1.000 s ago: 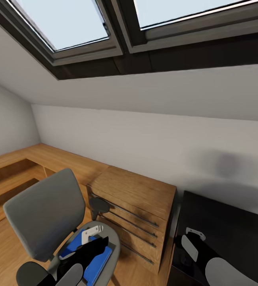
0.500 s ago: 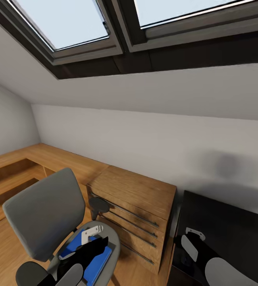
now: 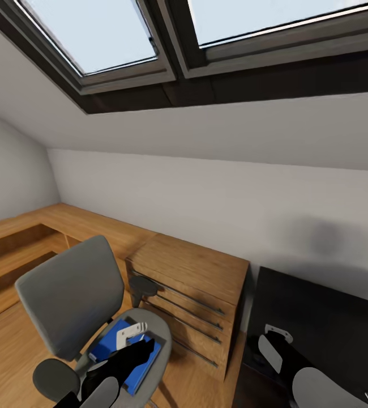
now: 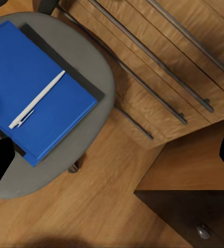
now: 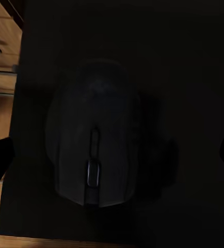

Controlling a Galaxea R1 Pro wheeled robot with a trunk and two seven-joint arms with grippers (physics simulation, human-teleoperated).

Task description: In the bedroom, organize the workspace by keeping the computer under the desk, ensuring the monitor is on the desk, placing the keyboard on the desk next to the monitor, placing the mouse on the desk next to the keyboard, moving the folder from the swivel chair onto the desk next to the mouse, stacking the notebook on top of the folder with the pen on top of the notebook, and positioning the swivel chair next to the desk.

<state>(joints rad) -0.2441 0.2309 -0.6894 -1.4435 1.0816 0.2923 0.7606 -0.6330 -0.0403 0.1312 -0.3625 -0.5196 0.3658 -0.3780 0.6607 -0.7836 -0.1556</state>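
Two skylights point(image 3: 150, 34) in dark frames sit in the sloped pale grey ceiling, showing bright sky. Below, a plain grey wall point(image 3: 206, 209) runs to a left corner. A light-wood drawer chest point(image 3: 192, 294) stands against it, a low wooden bench point(image 3: 31, 232) at far left, wood floor point(image 3: 3, 351) nearby.

My head view looks forward and down over chair point(image 3: 71, 294) and desk point(image 3: 325, 317). My left wrist view looks straight down, sharing the chair point(image 4: 91, 129); my right wrist view sits close above the desk point(image 5: 194, 51).
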